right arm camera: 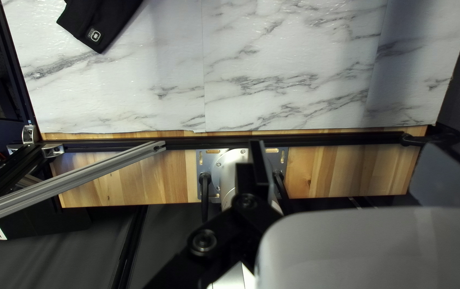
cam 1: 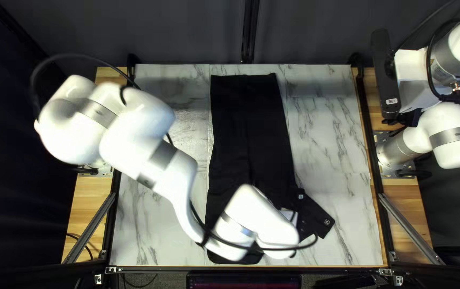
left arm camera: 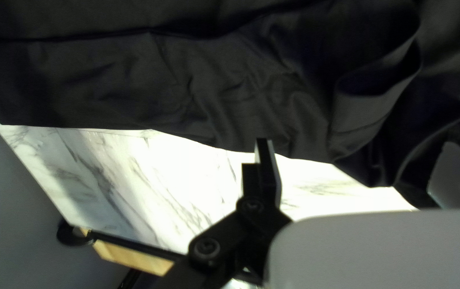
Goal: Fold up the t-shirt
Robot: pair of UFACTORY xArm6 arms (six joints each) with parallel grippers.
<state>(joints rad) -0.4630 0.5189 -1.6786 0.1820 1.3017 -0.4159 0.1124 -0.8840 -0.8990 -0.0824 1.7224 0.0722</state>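
The black t-shirt [cam 1: 249,123] lies on the marble-patterned counter [cam 1: 329,134] in a long, narrow strip from near the far edge toward the near edge, partly hidden under my left arm [cam 1: 155,155]. Beside that arm's end, a smaller section with square patches juts right at a slant. In the left wrist view, the cloth is wrinkled, with a raised, looped fold. My left gripper [cam 1: 289,215] is over the shirt's side, its fingers wide apart. My right gripper [cam 1: 408,116], also spread wide, is beyond the counter's right edge, well apart from the shirt.
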